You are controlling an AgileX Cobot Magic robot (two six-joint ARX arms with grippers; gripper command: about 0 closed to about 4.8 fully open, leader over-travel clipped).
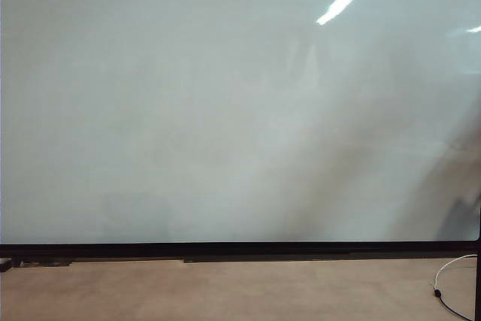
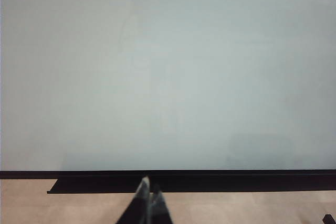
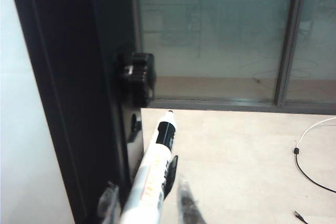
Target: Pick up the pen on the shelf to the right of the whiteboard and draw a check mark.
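The large glossy white whiteboard [image 1: 225,110] with its thin black frame fills nearly the whole exterior view, bare of any drawn line, with a ceiling light streaked across its upper right. Below the frame lies pale beige floor [image 1: 225,291], and at the far right a thin white cable [image 1: 451,264] curls beside the board's black upright edge. Neither arm shows in this view.

The left wrist view shows the same blank board over the dark frame strip, and the left gripper [image 2: 148,203] low in front of it, its two dark fingertips pressed together with nothing between them.

Only the right wrist view shows the pen: a slim white marker [image 3: 152,177] with a black band and small tip, slanted beside the board's black side post [image 3: 79,103], near a black knob-like fitting [image 3: 137,74]. The right gripper [image 3: 146,203] straddles the barrel's lower end, one finger on each side; whether it is clamped on the barrel I cannot tell. Beyond stand glass partitions [image 3: 220,35] and more beige floor with the cable.
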